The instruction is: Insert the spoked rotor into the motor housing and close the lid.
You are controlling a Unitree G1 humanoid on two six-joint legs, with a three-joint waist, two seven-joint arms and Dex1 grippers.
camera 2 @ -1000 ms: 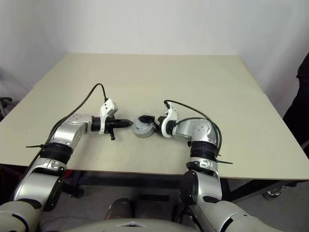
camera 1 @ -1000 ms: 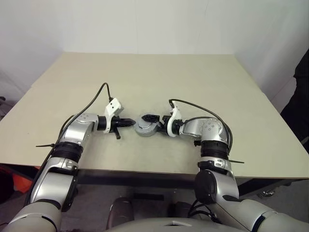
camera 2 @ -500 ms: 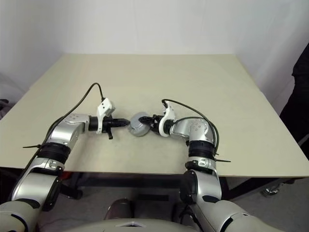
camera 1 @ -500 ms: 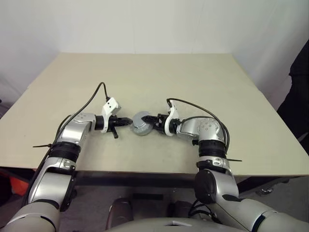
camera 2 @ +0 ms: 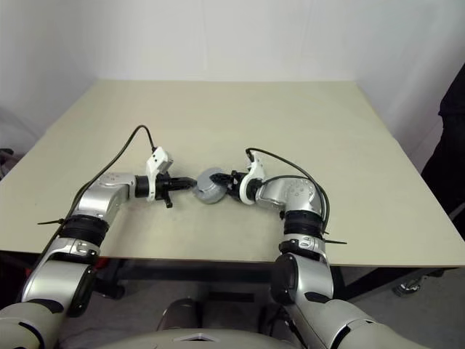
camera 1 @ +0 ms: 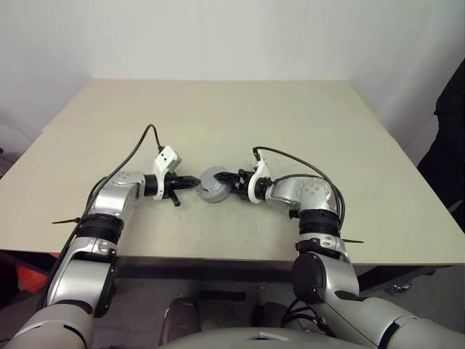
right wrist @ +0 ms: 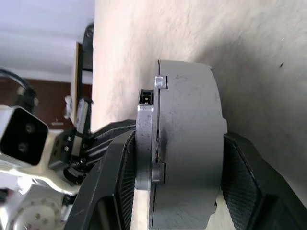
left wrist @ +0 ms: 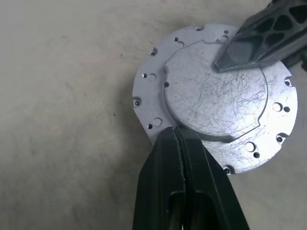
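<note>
Near the front edge of the table: a round grey motor assembly sits between two grippers that meet it from opposite sides.
Table (camera 1: 305,116): beige top, bare apart from the assembly and the two arms reaching over it.
Motor housing (right wrist: 192,143): the thicker grey body of the assembly, seen side-on in the right wrist view; it rests on the tabletop, roughly midway between the arms.
Lid (left wrist: 216,103): dull grey disc with a scratched raised centre and small holes round its flange, seated on the housing (a thin seam between the two shows in the right wrist view).
Spoked rotor: hidden under the lid if it is inside; the pictures cannot confirm it.
Right gripper (camera 1: 224,178): reaches in from the right side, its two black fingers (right wrist: 244,182) spread across the stack, one on the lid's face and one under the housing's base, clamping the pair between them.
Left gripper (camera 1: 195,183): comes in from the left side, its fingers (left wrist: 184,182) pressed flat together with nothing between them; the joined tip touches the lid's flange at the rim of the raised centre.
Cables (camera 1: 138,149): a black lead loops up from each wrist camera mount over the tabletop.
</note>
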